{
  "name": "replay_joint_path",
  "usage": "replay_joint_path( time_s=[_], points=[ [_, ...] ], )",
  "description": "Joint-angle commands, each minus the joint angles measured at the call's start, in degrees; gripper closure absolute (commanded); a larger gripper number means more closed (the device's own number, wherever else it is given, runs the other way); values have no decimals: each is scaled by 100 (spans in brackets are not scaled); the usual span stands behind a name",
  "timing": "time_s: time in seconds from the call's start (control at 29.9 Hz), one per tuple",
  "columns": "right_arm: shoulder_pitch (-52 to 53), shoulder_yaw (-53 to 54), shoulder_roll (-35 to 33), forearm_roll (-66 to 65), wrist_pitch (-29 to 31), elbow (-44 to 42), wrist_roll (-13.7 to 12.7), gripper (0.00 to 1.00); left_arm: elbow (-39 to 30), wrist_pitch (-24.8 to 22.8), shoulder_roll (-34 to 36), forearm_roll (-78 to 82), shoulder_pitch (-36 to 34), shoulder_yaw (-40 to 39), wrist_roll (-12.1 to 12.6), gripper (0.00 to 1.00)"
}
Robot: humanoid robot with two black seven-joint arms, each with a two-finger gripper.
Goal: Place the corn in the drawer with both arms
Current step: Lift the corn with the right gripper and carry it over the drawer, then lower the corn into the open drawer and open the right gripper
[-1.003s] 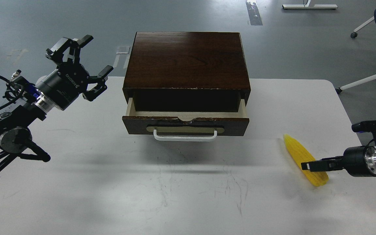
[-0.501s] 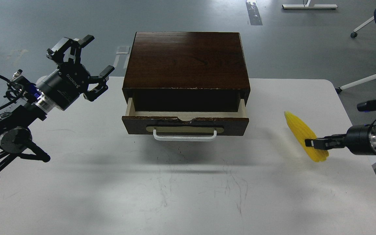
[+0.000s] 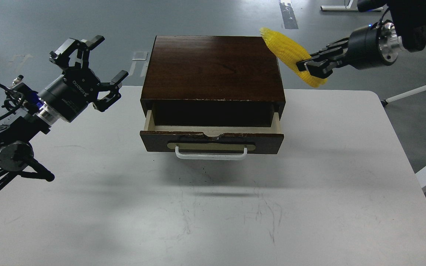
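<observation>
The bright yellow ribbed corn cob (image 3: 290, 55) is in the air beside the cabinet's top right corner, clamped at its thick end by the right gripper (image 3: 311, 65). The dark brown wooden drawer (image 3: 212, 137) with its white bar handle is only slightly open. This looks like the carry step; next the corn must come forward and down into that narrow gap, or the left gripper (image 3: 89, 68), jaws spread wide left of the cabinet, should first pull the drawer further.

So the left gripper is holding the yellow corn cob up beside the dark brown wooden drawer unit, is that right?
Not quite. The head view shows the right gripper, not the left, shut on the yellow corn cob beside the dark brown wooden drawer unit. The left gripper is open.
</observation>
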Motion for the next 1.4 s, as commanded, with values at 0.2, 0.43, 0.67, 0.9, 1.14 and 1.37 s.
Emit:
replay_joint_path(
  time_s=[0.2, 0.43, 0.67, 0.9, 1.14, 1.37],
  points=[
    [630, -722, 1709, -86, -800, 53, -1, 88, -19, 7, 86, -1, -8, -22, 0, 2],
    [692, -1215, 2439, -340, -1653, 53, -1, 88, -46, -1, 182, -1, -8, -22, 0, 2],
    [692, -1611, 2773, -420, -2084, 44, -1, 88, -55, -2, 209, -1, -8, -48, 0, 2],
    [657, -1725, 2835, -411, -2146, 44, -1, 83, -90, -2, 244, -1, -8, -57, 0, 2],
    [577, -1857, 2818, -411, -2146, 53, -1, 64, -125, -10, 297, -1, -8, -57, 0, 2],
    [569, -1857, 2818, -394, -2190, 44, -1, 37, -125, -10, 306, -1, -8, -57, 0, 2]
  ],
)
